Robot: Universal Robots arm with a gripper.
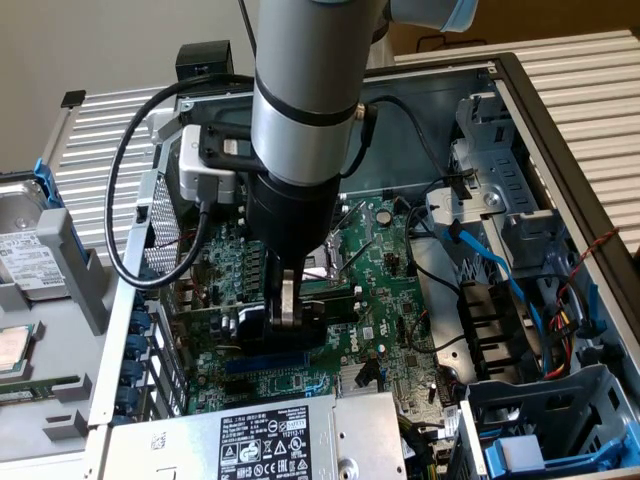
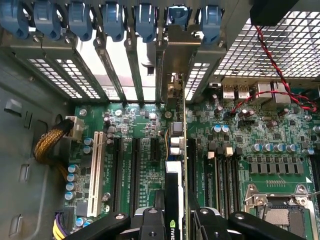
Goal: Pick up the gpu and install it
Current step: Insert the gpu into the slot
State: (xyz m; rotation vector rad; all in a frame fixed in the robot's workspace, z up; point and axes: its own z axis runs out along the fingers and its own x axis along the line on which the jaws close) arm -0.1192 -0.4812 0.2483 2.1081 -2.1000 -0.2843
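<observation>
Inside the open computer case [image 1: 520, 95], above the green motherboard [image 2: 260, 150], the gripper [image 2: 172, 220] is closed part-way, with the gpu [image 2: 172, 192] clamped between its two black fingers [image 2: 150, 222], one on each face of the card. The gpu stands on edge, at right angles to the motherboard. Its long axis runs in line with the row of expansion slots [image 2: 134, 170], from the gripper toward the perforated rear wall of the case. Its silver end bracket [image 2: 177, 55] points at that wall and stands among the slot openings under the blue clips [image 2: 145, 20] (touching the frame or just short of it, I cannot tell). In the wrist view the card shows edge-on, so its fan cannot be made out. The card's lower edge and the slot beneath it are hidden by the card itself, and whether it sits in a slot cannot be told. In the exterior view the arm [image 1: 305, 100] covers most of the gpu, leaving dark shroud on either side of the fingers, near the silver power supply [image 1: 200, 440].
</observation>
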